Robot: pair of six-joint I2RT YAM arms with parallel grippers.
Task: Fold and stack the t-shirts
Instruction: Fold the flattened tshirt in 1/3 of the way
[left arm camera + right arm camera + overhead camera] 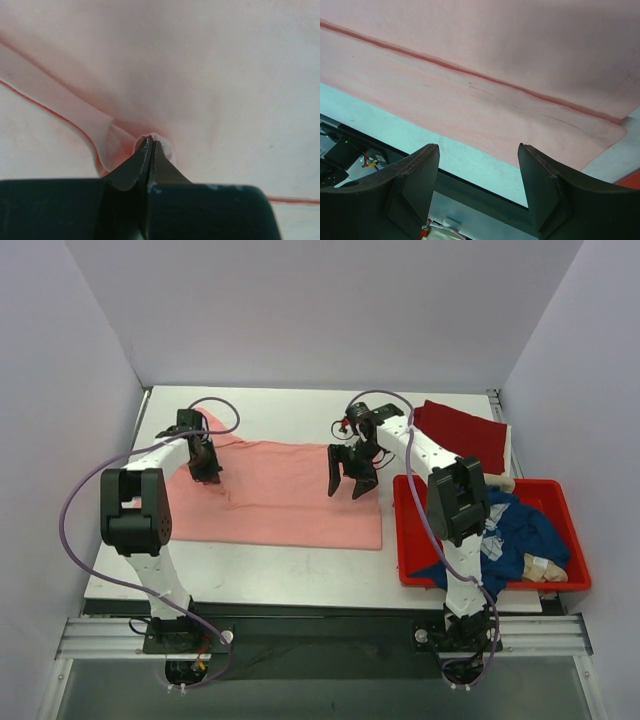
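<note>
A salmon-pink t-shirt (290, 495) lies spread across the white table. My left gripper (208, 470) is at its left part, near a sleeve, shut on a pinch of the cloth. In the left wrist view the closed tips (150, 142) hold a small fold of the pink shirt (210, 75). My right gripper (350, 483) hangs open over the shirt's right part. Nothing is between its fingers (479, 150), and the pink shirt (495, 45) with a seam line lies beyond them. A dark red t-shirt (465, 432) lies flat at the back right. A navy blue t-shirt (520, 530) is bunched inside the red tub.
The red plastic tub (480, 583) stands at the table's right front, beside the right arm, with a light beige cloth (545, 568) in it too. The table (290, 415) is bare behind the pink shirt. Grey walls close in the left, back and right.
</note>
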